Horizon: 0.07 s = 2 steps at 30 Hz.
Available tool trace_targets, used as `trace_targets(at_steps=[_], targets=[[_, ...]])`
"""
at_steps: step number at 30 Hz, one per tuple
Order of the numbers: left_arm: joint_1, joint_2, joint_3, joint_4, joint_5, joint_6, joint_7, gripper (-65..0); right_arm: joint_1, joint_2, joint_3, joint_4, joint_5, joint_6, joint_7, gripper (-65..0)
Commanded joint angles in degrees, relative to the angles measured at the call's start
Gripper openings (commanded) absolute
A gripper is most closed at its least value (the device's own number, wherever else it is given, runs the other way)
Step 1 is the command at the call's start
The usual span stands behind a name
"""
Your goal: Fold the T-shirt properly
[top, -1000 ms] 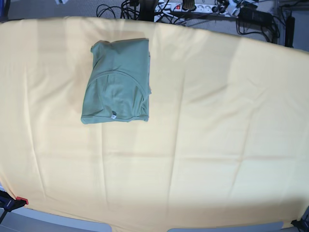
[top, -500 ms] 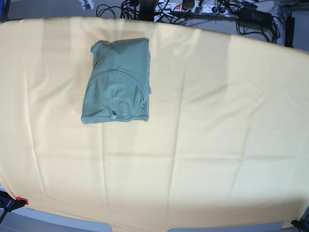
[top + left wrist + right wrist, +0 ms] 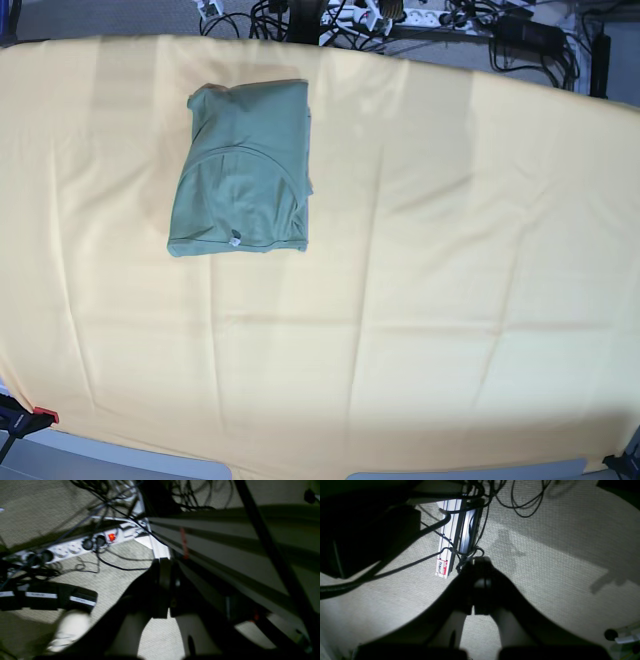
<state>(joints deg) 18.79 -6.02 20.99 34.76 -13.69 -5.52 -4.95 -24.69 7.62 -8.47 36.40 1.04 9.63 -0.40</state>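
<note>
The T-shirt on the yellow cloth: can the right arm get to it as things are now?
Probably yes. The folded T-shirt lies uncovered on the yellow cloth, with nothing on or beside it. However, the right end effector is shut and faces the floor beyond the table, so the arm must first swing back.

Sage-green T-shirt (image 3: 243, 170), plain, thin and soft. Folded into a compact, roughly rectangular packet, lying flat on the yellow-orange cloth (image 3: 420, 300), toward the far left part of it. Collar curve showing on top, small white tag (image 3: 236, 239) near the packet's near edge.
</note>
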Motion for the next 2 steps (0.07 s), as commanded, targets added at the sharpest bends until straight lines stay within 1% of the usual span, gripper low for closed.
trace_targets(at_steps=[1,2], targets=[[0.2,0.3,0.1,0.4,-0.3,-0.4,-0.8,-65.0,-0.4,0.3,0.1,0.2,0.0,0.6,0.8,-65.0],[0.2,0.3,0.1,0.4,-0.3,-0.4,-0.6,-65.0,-0.4,0.3,0.1,0.2,0.0,0.9,0.8,-65.0]])
